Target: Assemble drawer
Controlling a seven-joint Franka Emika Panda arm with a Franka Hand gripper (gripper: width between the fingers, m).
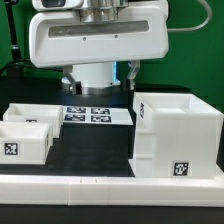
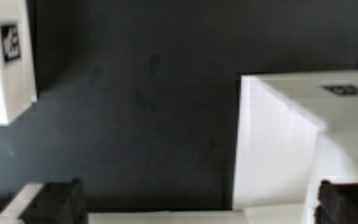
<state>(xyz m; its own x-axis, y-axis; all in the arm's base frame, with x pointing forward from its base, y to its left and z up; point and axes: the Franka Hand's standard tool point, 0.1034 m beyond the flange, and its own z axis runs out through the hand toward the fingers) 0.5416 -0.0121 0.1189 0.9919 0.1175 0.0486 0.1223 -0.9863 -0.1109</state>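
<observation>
The white boxy drawer casing (image 1: 176, 134) stands at the exterior view's right, open top up, with a tag on its front. Two small open-top trays (image 1: 27, 134) sit close together at the exterior view's left. My gripper (image 1: 101, 80) hangs at the back centre, above the marker board, apart from all parts. It is open and empty. In the wrist view my gripper (image 2: 197, 206) shows two dark fingers (image 2: 51, 205) spread wide. The casing (image 2: 311, 140) and a tray edge (image 2: 2, 60) lie on either side, with black mat between them.
The marker board (image 1: 97, 115) lies flat on the black table under the gripper. A long low white border rail (image 1: 100, 190) runs along the front edge. A white strip (image 2: 167, 215) shows between my fingers in the wrist view.
</observation>
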